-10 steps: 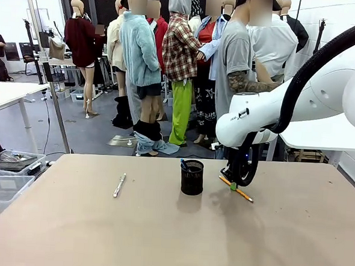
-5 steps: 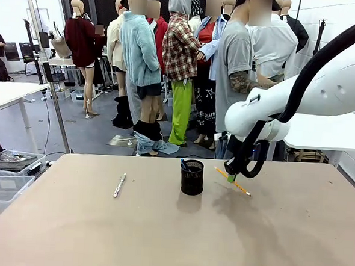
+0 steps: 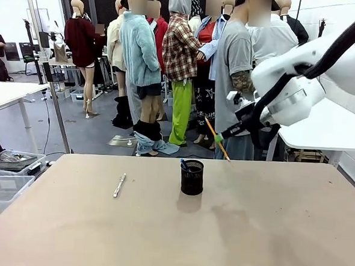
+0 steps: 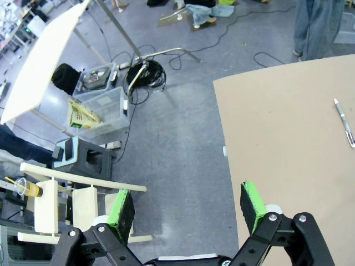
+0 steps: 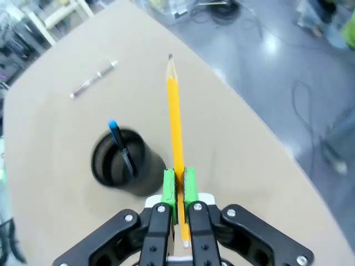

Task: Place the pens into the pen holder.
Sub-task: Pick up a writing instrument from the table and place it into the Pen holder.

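Front view: the right gripper [image 3: 220, 137] is pinching the slanting thin orange-yellow pencil [image 3: 210, 126] above and right of the black cylindrical wire-mesh pen holder [image 3: 191, 177]; the left gripper [image 4: 188, 205] is gaping wide.

The tan table [image 3: 159, 240] carries a black pen holder [image 3: 191, 177] and a silver pen [image 3: 119, 185].

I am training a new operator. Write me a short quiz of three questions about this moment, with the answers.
1. True or false: the right gripper is shut on the orange pencil.
2. What stands in the pen holder? A) a blue pen B) scissors C) nothing
3. Fill in: the silver pen lies flat on the ____, apart from the holder.
Key: 1 true; 2 A; 3 table.
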`<state>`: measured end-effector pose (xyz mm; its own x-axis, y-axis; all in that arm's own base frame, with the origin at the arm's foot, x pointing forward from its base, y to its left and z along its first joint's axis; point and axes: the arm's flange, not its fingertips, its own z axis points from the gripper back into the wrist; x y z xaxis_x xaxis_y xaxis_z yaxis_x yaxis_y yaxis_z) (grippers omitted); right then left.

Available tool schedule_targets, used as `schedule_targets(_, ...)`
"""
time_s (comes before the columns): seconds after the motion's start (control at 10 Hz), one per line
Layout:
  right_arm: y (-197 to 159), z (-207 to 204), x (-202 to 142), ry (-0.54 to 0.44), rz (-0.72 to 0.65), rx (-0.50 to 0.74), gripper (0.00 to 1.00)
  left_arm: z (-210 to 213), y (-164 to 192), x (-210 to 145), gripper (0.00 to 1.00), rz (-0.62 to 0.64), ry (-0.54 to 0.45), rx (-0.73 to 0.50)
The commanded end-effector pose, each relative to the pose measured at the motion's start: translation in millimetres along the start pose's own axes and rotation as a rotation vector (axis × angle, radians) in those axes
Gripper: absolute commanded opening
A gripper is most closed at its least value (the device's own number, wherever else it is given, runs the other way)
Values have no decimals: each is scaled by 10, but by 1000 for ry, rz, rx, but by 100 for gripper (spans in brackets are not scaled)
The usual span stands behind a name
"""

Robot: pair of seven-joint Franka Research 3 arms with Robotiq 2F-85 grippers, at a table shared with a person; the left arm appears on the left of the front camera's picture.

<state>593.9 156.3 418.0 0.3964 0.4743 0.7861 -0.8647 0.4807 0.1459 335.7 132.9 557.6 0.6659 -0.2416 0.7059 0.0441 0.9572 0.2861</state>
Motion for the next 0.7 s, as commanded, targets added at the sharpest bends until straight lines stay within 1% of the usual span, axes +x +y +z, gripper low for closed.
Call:
schedule_targets(0.0,203,69,-208,-167,119,135,0,-17,20,-4,100,-13,-7,15)
schedule_targets(0.1,267,60,-112,-246,185,212,0,-17,20,-4,100,-13,-7,15)
schedule_targets(0.2,285,-14,-72,-282,225,296,0,-17,20,-4,100,-13,-7,15)
schedule_targets(0.3,286,-107,-58,-309,235,355,0,-17,20,-4,100,-13,-7,15)
schedule_targets(0.5,317,-368,-64,-316,254,453,0,-17,20,-4,100,-13,-7,15)
schedule_targets(0.6,312,-485,-82,-302,283,453,0,-17,20,-4,100,-13,-7,15)
